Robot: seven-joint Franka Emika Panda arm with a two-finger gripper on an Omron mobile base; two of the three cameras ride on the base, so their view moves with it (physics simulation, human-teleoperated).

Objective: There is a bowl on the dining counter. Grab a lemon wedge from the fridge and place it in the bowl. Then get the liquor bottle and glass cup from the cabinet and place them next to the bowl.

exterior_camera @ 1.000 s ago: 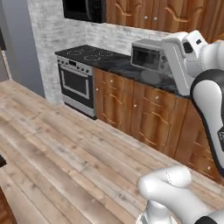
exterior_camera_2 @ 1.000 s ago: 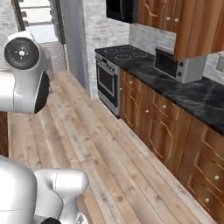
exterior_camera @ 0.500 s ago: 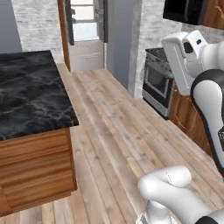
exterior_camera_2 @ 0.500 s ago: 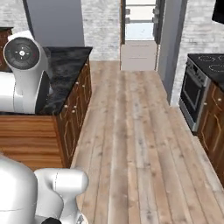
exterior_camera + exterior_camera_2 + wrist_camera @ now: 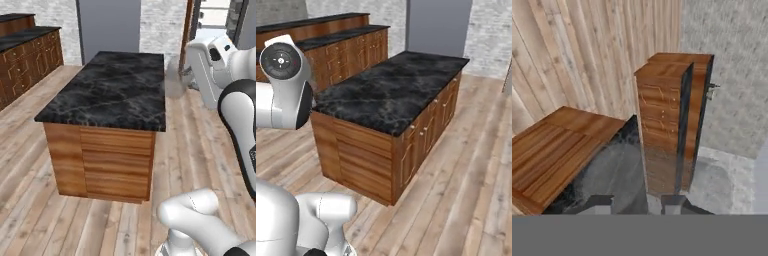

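**Left base view.** Island bench (image 5: 110, 90) with a dark marble top sits mid-frame. The base faces its short end, which is a plain wood panel. A tall grey unit (image 5: 107, 25) stands beyond the far end of the bench and may be the fridge. A doorway (image 5: 215, 15) lies beyond the bench's right far corner. The arm (image 5: 235, 75) is folded high, to the right of the bench.

**Right base view.** This shows the same bench (image 5: 391, 85) from the other side. Its long flank carries cabinet doors with small handles (image 5: 428, 135), which the left view hides. A run of side counters (image 5: 331, 45) lies left of the bench, and the grey unit (image 5: 438, 25) stands behind it.

**Hand view.** The picture is rolled.
- The claw (image 5: 635, 202) is held clear of the bench's marble top (image 5: 607, 170).
- The fingertips (image 5: 599, 201) stand a little apart, with a see-through glass cup held between them.
- No other view shows the tips.

**Bowl and lemon wedge.** I cannot place either one from these pictures.

**Step, as I judge it.** The base is in transit, repositioning around the bench.
- Keep the arm tucked and level while the base moves.
- Clear the bench corner widely.
- Stop square to the target before reaching.
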